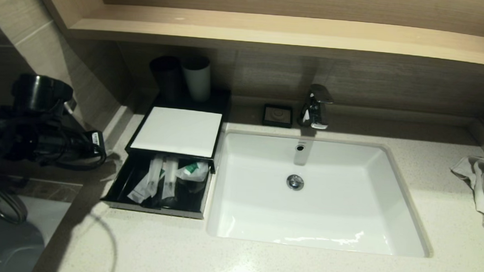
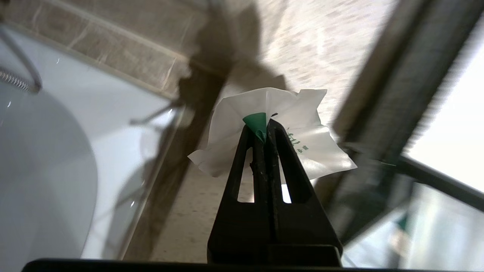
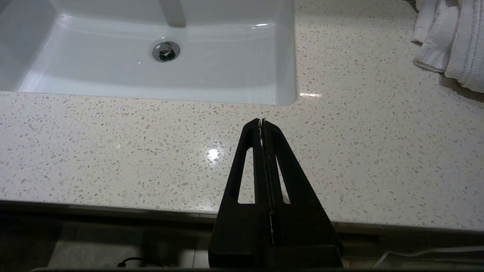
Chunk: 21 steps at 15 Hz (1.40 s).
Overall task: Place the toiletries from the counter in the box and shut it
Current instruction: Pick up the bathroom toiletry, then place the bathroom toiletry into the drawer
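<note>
My left gripper [image 2: 264, 126] is shut on a short flat sachet [image 2: 317, 151], pinching its green label so the white packet crumples around the fingertips. It hangs above the counter [image 1: 261, 263] just left of the box [image 1: 179, 131]. My left arm [image 1: 42, 123] is the dark mass there. The box's drawer [image 1: 119, 188] is pulled out. In it lie two long slim tubes [image 1: 155, 175] [image 1: 169, 182] and another sachet [image 1: 193, 170]. My right gripper [image 3: 261, 121] is shut and empty, over the counter's front edge before the basin.
A white basin [image 1: 317, 196] fills the middle, with a chrome tap [image 1: 317, 106] and a black soap dish [image 1: 277, 115] behind it. Dark and grey cups [image 1: 167, 77] [image 1: 196, 79] stand on the back of the box. A white towel [image 1: 481, 183] lies far right. A wooden shelf [image 1: 271, 29] overhangs.
</note>
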{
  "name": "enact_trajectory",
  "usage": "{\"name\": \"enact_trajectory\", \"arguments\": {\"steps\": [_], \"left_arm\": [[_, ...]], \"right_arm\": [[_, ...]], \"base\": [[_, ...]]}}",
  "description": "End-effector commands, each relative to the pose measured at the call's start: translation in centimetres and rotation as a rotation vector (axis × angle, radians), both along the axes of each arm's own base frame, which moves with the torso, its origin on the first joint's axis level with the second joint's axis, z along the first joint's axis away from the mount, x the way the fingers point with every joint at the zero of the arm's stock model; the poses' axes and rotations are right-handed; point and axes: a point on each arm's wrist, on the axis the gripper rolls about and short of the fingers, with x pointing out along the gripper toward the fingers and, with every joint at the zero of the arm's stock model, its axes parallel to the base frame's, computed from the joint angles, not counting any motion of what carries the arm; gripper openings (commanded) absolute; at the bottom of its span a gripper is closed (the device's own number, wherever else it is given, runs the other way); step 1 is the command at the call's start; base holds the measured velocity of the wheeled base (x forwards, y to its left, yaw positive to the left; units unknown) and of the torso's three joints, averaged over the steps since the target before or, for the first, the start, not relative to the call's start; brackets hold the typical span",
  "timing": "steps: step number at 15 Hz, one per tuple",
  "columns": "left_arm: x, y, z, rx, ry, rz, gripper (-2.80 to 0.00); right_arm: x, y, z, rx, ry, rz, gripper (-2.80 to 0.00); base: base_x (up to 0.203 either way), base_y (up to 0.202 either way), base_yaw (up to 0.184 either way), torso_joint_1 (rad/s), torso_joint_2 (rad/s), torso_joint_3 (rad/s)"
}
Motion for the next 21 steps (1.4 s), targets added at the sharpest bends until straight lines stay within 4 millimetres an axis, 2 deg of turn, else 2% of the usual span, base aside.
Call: {"name": "enact_trajectory", "arguments": {"steps": [1,3,6,9,13,17,21], "left_arm": [[-1.7,-0.8,2.6,0.001,-0.091,-0.027,-2.8],[-3.1,-1.9,4.2,-0.005,-0.148,-0.076,-2.8],[-5.3,-4.6,6.0,-0.025,-0.209,-0.195,-2.8],[-7.0,-7.0,6.2,-0.036,-0.201,-0.305,-2.8],[-9.7,-10.1,4.9,-0.038,-0.131,-0.462,-2.8],[-12.1,-13.1,2.3,0.019,-0.041,-0.575,-2.8],[-12.2,-14.6,0.5,0.049,0.025,-0.625,-2.8]], "right_arm": [[0.0,0.0,0.0,-0.001,0.0,0.001,-2.8],[0.0,0.0,0.0,-0.001,0.0,0.001,-2.8],[0.0,0.0,0.0,-0.001,0.0,0.001,-2.8],[0.0,0.0,0.0,-0.001,0.0,0.001,-2.8],[0.0,0.0,0.0,-0.001,0.0,0.001,-2.8],[0.0,0.0,0.0,-0.001,0.0,0.001,-2.8],[0.0,0.0,0.0,-0.001,0.0,0.001,-2.8]], "base": [[0.0,0.0,0.0,0.0,0.0,0.0],[0.0,0.0,0.0,0.0,0.0,0.0],[0.0,0.0,0.0,0.0,0.0,0.0],[0.0,0.0,0.0,0.0,0.0,0.0],[0.0,0.0,0.0,0.0,0.0,0.0],[0.0,0.0,0.0,0.0,0.0,0.0],[0.0,0.0,0.0,0.0,0.0,0.0]]}}
